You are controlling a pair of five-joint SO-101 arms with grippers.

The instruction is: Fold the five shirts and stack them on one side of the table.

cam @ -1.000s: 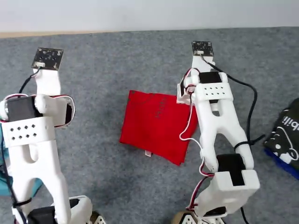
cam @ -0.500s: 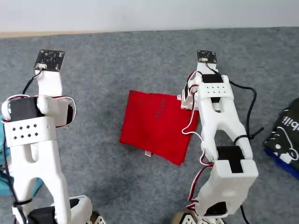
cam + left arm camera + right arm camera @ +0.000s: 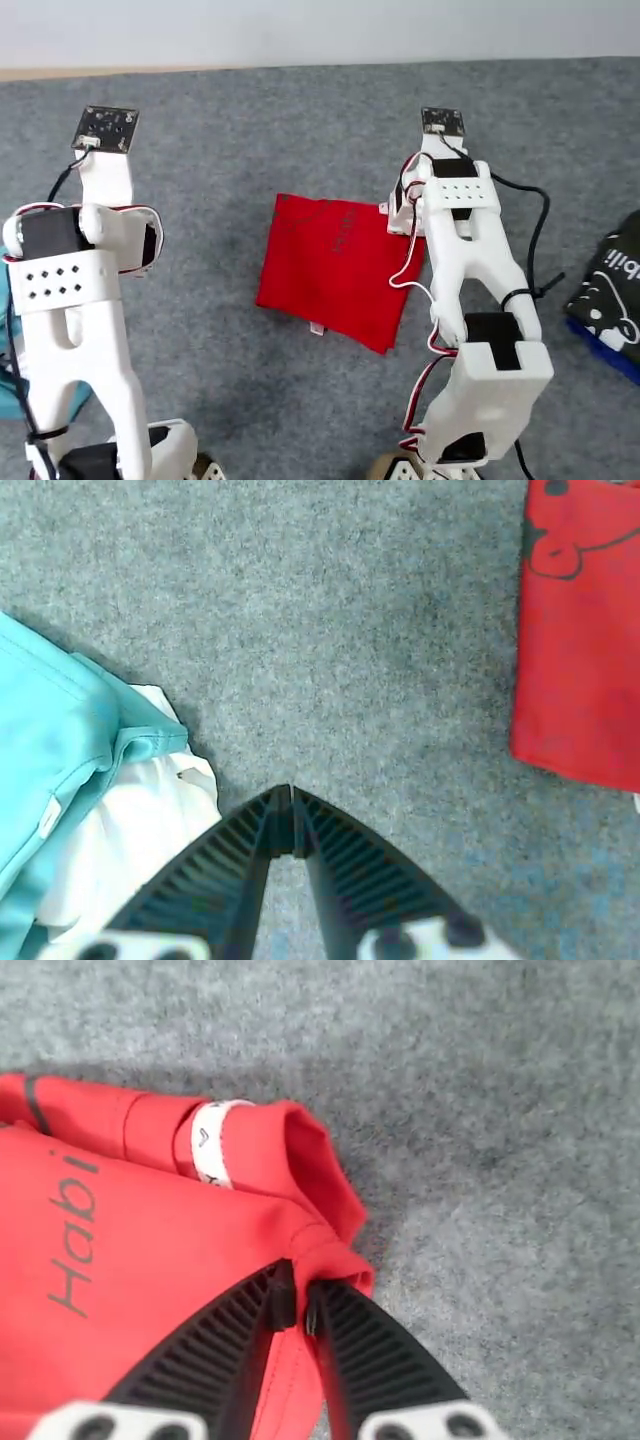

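A folded red shirt (image 3: 330, 270) lies on the grey table between the two arms. My right gripper (image 3: 292, 1305) is shut on the red shirt (image 3: 150, 1290), pinching its rolled corner; in the high view that corner lies under the right arm (image 3: 455, 200). My left gripper (image 3: 291, 820) is shut on nothing, above bare table. It hangs between the red shirt (image 3: 585, 630) and a teal shirt (image 3: 50, 750) lying over a white shirt (image 3: 130, 820).
A black printed shirt (image 3: 610, 285) lies on a blue one at the right edge of the table. Teal cloth (image 3: 8, 390) shows at the left edge beside the left arm. Grey table (image 3: 250, 120) stretches behind both arms.
The right arm has come down slightly onto the red shirt's corner, and its gripper has shut. The left arm and the shirt have barely moved.
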